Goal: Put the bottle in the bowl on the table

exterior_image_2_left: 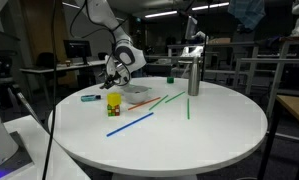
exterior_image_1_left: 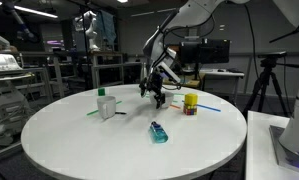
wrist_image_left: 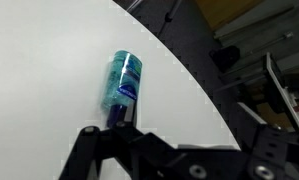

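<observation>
Dim lab behind, white table (exterior_image_1_left: pixel 79 135) in front: our arm arcs down, gripper (exterior_image_1_left: pixel 157 96) low over the top — fingers spread wide, empty. We see the bottle (exterior_image_1_left: pixel 158 131) lying flat on the table, translucent teal, darker cap, apart from the gripper.

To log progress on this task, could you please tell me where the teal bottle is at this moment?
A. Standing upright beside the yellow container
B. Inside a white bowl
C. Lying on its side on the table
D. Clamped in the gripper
C: the bottle lies on its side on the bare white table, apart from the gripper, which has nothing between its fingers.
</observation>
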Available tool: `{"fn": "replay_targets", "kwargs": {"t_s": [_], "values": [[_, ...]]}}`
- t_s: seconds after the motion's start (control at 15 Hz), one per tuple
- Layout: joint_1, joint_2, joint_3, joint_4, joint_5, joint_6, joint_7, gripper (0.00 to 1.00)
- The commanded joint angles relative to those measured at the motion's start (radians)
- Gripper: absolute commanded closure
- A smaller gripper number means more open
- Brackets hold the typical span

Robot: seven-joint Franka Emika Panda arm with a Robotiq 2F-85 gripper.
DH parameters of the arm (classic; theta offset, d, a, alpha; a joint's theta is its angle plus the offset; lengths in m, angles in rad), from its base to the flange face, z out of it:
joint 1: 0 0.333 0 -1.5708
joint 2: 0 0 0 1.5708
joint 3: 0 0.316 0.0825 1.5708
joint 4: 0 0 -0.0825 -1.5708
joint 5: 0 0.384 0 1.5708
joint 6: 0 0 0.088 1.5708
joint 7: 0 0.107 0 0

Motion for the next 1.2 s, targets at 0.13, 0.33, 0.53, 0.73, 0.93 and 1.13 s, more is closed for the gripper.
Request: {"fn": "replay_targets", "kwargs": {"t_s": [0.13,0.33,0.53,0.73,0.93,1.13], "values": [[0.011,-0.096,-0.016,-0.01,-0.028,-0.004,0.023,0.0],[0.012,-0.133,-0.019,-0.015,-0.034,0.004,0.023,0.0],[0.018,-0.194,-0.028,-0.035,-0.055,0.036,0.015,0.0],[0.033,-0.275,-0.034,-0.066,-0.102,0.103,0.012,0.0],[0.053,-0.358,-0.027,-0.11,-0.168,0.206,0.019,0.0],[0.069,-0.421,-0.017,-0.151,-0.214,0.293,0.035,0.0]]}}
